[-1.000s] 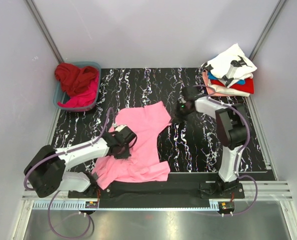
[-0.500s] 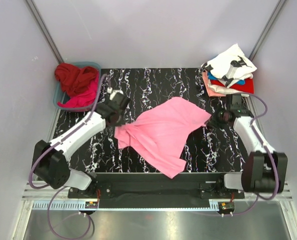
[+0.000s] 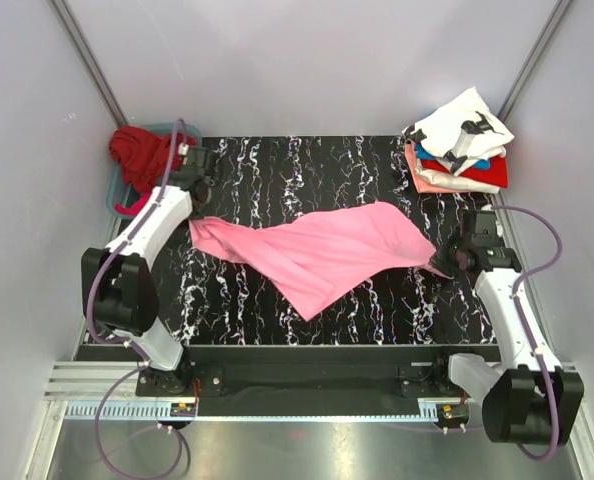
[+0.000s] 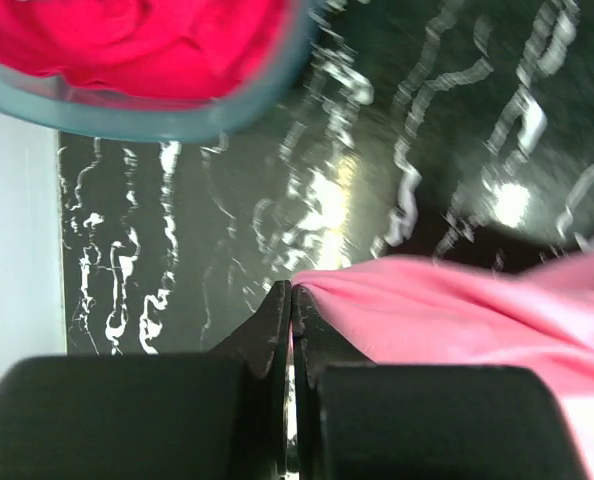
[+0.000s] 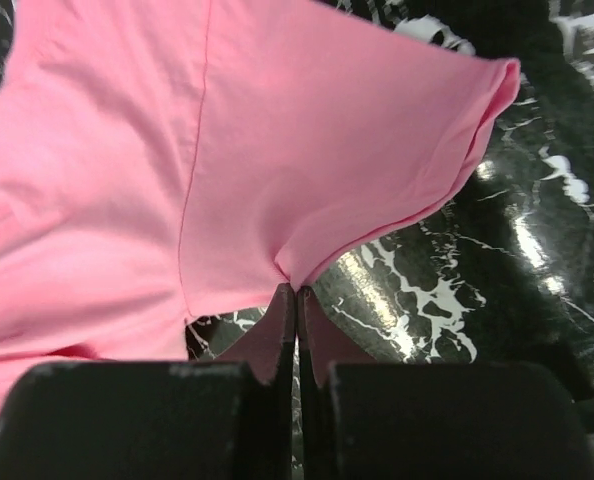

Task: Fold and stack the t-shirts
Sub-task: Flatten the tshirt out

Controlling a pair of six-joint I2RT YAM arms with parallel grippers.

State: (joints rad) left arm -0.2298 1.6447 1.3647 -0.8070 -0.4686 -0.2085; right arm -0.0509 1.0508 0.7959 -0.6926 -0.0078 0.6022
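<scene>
Both arms have swung apart, pulling the pink t-shirt (image 3: 322, 255) into a long band over the counter (image 3: 307, 170). Its long axis runs from the left gripper (image 4: 290, 300), clamped on the end just beside the basket (image 3: 114, 200), to the right gripper (image 5: 297, 295), clamped on the end farthest from it. Laying it flat probably needs both lowering together.

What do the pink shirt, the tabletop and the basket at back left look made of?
Pink shirt: soft matte knit cloth, likely cotton jersey; it drapes, creases and shows a sewn seam. Tabletop: glossy black with white veining, marble-look, perhaps printed; it mirrors light. Basket: teal, smooth rim, probably plastic.
</scene>
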